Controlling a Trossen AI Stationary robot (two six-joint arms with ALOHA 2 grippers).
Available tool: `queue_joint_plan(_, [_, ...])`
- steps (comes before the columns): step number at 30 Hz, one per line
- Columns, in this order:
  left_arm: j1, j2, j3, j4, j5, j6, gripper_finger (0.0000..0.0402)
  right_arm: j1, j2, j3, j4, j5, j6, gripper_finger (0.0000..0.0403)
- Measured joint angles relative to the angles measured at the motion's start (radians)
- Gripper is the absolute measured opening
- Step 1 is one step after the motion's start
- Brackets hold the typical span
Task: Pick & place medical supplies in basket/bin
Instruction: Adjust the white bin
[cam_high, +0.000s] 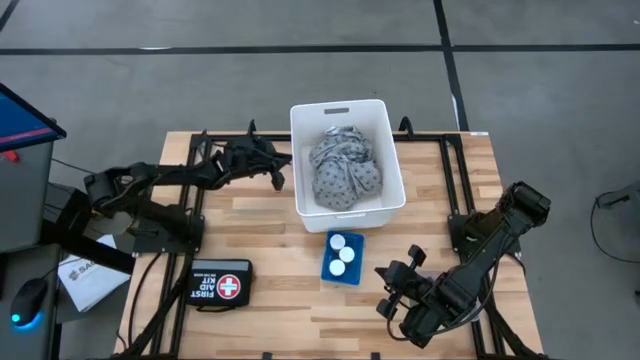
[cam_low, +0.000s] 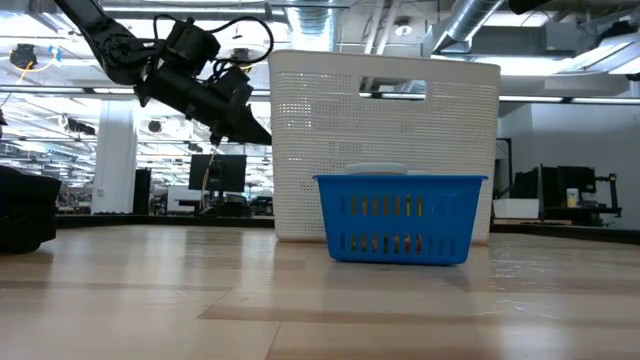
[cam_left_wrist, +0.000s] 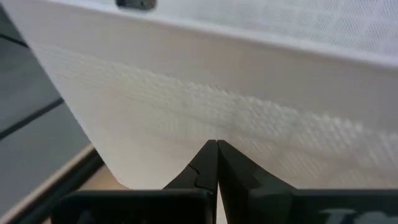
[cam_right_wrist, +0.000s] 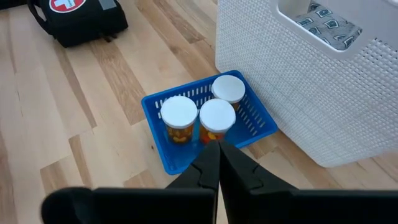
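Inside the blue basket (cam_high: 343, 271), at the table's centre just at 6 o'clock of the white bin (cam_high: 301, 150), three pill bottles (cam_high: 344, 253) with white caps are seen standing upright and close together; through the basket's slotted wall in the low view, orange is made out behind the blue. The grey patterned cloth (cam_high: 345, 172) is heaped within the white bin, filling most of its floor. From the bottles, the right gripper (cam_high: 398, 293) is found near, at about 4 o'clock, above the bare wood of the table (cam_high: 270, 215), its fingers pressed together with nothing between them; in the right wrist view the bottles are seen just beyond the closed fingertips. The left gripper (cam_high: 277, 172) is held just beside the bin's 9 o'clock wall, raised off the table, its fingers likewise closed on nothing. A black first aid kit (cam_high: 221, 285) is laid at 8 o'clock of the basket, well apart from it.
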Motion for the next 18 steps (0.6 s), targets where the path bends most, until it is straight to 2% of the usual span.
queue_joint_plan(12, [0.055, 0.026, 0.002, 0.17, 0.046, -0.012, 0.0, 0.0, 0.001, 0.0, 0.0, 0.008, -0.008, 0.0001])
queue_joint_plan(18, [0.055, 0.19, 0.112, 0.17, 0.065, -0.015, 0.0, 0.0, 0.001, 0.0, 0.0, 0.015, -0.024, 0.0001])
